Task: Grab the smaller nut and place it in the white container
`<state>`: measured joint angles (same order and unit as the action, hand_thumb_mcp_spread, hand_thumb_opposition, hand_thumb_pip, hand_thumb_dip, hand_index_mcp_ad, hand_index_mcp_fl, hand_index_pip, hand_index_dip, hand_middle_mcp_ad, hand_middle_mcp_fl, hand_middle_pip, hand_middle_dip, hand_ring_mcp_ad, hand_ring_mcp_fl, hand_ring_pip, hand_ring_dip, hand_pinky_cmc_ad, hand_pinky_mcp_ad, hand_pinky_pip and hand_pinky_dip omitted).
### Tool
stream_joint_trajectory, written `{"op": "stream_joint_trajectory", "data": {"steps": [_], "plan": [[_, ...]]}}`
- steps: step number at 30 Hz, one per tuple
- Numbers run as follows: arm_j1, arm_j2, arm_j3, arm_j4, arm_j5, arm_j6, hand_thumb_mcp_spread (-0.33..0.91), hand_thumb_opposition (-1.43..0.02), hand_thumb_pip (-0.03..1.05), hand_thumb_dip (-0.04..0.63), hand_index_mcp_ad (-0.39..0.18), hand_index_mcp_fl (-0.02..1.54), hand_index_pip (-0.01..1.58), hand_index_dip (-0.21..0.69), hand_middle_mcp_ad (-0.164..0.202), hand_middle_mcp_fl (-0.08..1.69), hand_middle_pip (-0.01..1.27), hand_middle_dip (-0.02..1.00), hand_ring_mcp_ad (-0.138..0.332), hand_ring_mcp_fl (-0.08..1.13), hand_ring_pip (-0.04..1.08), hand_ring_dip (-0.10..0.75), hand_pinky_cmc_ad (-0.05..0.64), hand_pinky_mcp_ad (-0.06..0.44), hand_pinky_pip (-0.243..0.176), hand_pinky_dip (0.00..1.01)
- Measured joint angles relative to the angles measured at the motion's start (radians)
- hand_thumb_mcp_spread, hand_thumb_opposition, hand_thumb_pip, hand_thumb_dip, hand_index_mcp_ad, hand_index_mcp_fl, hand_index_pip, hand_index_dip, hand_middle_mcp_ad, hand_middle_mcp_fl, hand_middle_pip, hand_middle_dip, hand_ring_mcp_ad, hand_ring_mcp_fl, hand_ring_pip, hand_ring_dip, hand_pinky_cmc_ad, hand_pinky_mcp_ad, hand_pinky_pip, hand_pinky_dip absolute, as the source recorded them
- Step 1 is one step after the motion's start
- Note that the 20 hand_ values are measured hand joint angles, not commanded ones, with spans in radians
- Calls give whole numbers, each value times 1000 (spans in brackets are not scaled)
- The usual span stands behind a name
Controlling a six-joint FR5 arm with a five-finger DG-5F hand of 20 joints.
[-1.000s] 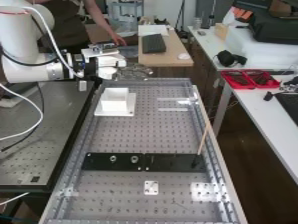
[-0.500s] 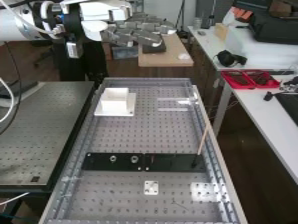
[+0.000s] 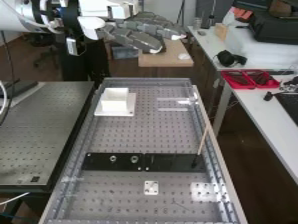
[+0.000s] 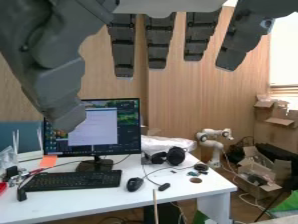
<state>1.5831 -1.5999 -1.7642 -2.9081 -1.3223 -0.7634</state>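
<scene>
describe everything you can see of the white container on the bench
The white container is a plain, boxy piece with straight walls, smooth and matte, plastic by the look of it. It stands upright on a flat, wider white base plate, which rests on the silver-grey metal bench top full of small holes, toward the far end and left side in the high view. Its inside can't be made out. The dark grey robot hand is clear of it.

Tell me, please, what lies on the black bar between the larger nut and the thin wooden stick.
The high view shows nothing lying there, only the bare black bar with small screw heads.
</scene>
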Motion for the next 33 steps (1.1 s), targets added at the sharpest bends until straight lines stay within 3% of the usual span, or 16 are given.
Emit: {"op": "stream_joint_trajectory", "data": {"steps": [9,33], "plan": [[-6,-8,16,-16,-30,-23,232,-757,761,204,-94,66,412,168,49,40,136,239,155,-3,80,93,305,251,-63,211],[-26,-19,19,-27,-107,11,220,-757,763,204,-94,105,323,176,47,35,136,239,157,-3,80,93,309,265,-63,211]]}}
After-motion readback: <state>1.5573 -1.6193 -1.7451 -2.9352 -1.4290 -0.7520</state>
